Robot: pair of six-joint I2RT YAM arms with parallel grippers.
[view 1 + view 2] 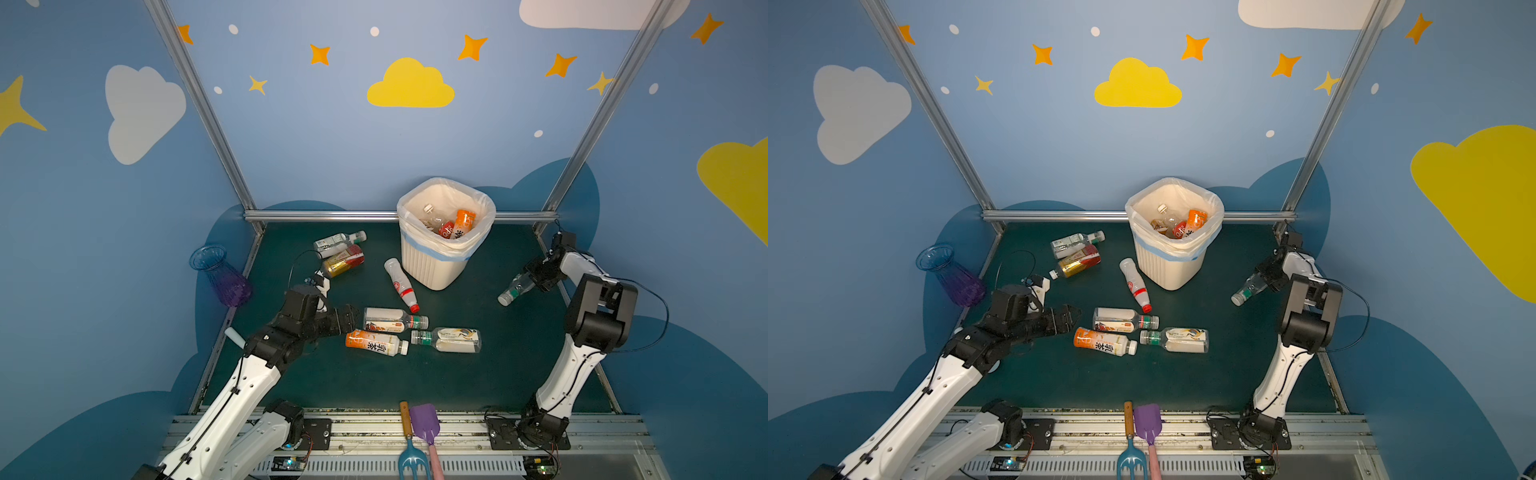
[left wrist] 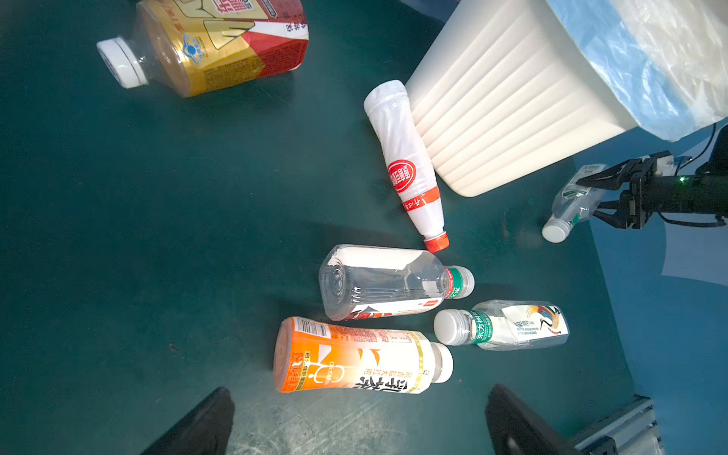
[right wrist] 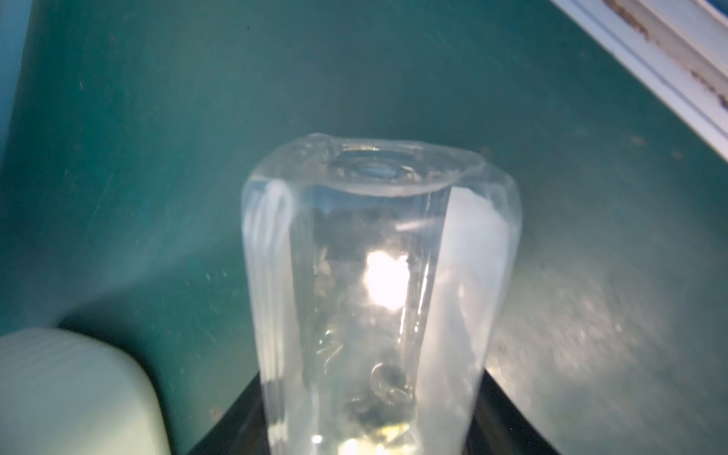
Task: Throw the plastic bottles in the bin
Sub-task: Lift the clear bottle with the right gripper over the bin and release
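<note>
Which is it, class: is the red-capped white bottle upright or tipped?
Tipped. The white bottle lies on its side on the table, its base beside the bin.

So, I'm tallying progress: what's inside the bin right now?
The bin holds an orange bottle, a red-labelled bottle and a clear bottle; anything beneath them, and the bin's floor, is covered.

L arm (image 1: 257,374) reaches low and fwd, wrist approx level. The left gripper (image 1: 352,320) hangs in front of the bin (image 1: 432,266) and off to its left, well apart from it, jaws spread wide, both fingertips (image 2: 205,421) dark at the wrist cam's edge. R arm (image 1: 582,357) climbs steep, elbow bent high, forearm angling back down. The right gripper (image 1: 528,281) sits just right of the bin, nose tilted down twd it, jaws clamped round a clear bottle (image 1: 514,289), cap end lowest.
</note>
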